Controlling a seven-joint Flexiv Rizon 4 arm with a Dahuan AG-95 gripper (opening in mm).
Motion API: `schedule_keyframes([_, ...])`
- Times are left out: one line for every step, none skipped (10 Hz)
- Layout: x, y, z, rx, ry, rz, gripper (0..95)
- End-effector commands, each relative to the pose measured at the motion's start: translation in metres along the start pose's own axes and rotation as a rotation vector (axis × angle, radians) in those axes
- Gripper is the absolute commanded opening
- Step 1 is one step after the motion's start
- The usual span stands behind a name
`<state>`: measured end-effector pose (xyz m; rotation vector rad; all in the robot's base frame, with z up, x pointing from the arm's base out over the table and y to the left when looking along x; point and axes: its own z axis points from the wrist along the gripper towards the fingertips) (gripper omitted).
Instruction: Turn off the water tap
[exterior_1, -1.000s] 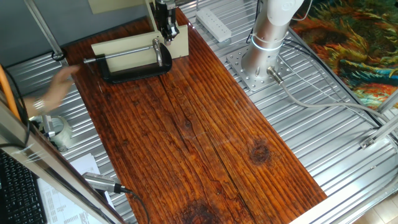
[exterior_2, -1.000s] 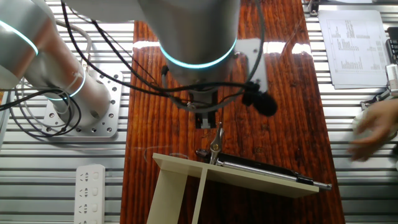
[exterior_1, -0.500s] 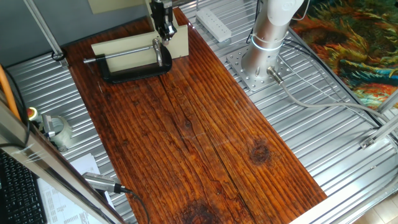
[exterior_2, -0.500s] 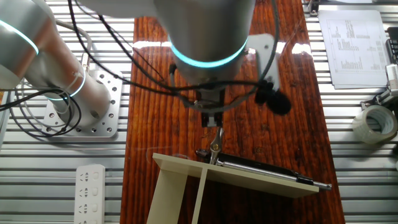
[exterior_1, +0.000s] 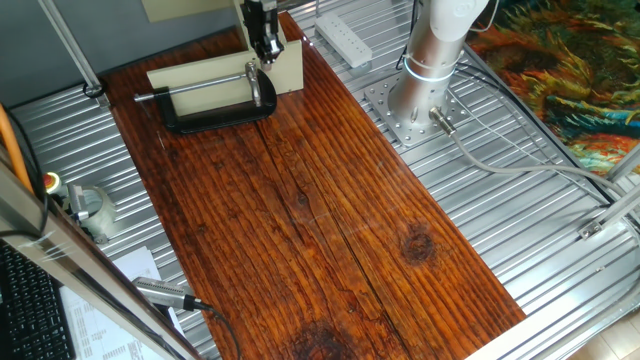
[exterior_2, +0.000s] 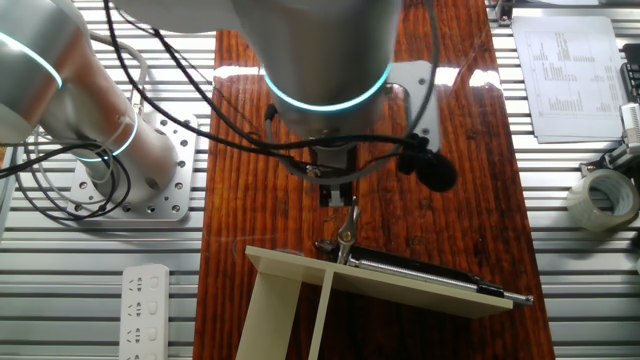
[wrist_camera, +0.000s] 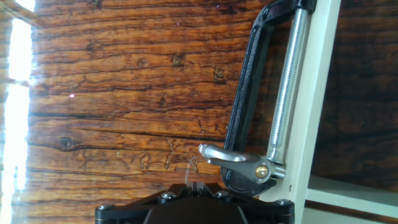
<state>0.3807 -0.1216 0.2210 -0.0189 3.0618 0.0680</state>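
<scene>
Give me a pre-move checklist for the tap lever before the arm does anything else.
1. Water tap in sight of the hand view: ok, its chrome lever lies flat, pointing left from a brass-coloured pivot.
2. Gripper lined up over the tap's lever end: ok in one fixed view; it sits above that end.
3. Fingers touching the lever: cannot tell; the fingertips show only at the bottom edge of the hand view.
4. Jaws open or shut: shut.
5. Tap held firm: ok, the black C-clamp and threaded rod sit against the cream block.
6. No hands near the tap: ok.
</scene>
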Motion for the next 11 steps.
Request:
schedule_keyframes([0.0011, -0.0018, -0.0012, 0.001, 0.001, -0.004, 0.0])
schedule_keyframes([0.0019, -0.0031, -0.0019, 0.001, 0.001, -0.011, 0.0])
schedule_keyframes([0.0030, -0.0048, -0.0029, 0.002, 0.004, -0.014, 0.0])
schedule_keyframes([0.0033, -0.0052, -0.0032, 0.002, 0.005, -0.014, 0.0])
schedule_keyframes([0.0035, -0.0056, -0.0034, 0.001, 0.004, -0.013, 0.0])
schedule_keyframes([0.0037, -0.0058, -0.0036, 0.002, 0.001, -0.016, 0.0])
schedule_keyframes([0.0041, -0.0062, -0.0039, 0.002, 0.001, -0.019, 0.0])
schedule_keyframes([0.0046, -0.0069, -0.0043, 0.002, 0.003, -0.023, 0.0])
schedule_keyframes([0.0049, -0.0072, -0.0046, 0.001, 0.003, -0.024, 0.0])
schedule_keyframes([0.0049, -0.0072, -0.0046, 0.001, 0.004, -0.024, 0.0])
schedule_keyframes([0.0049, -0.0072, -0.0046, 0.001, 0.005, -0.025, 0.0])
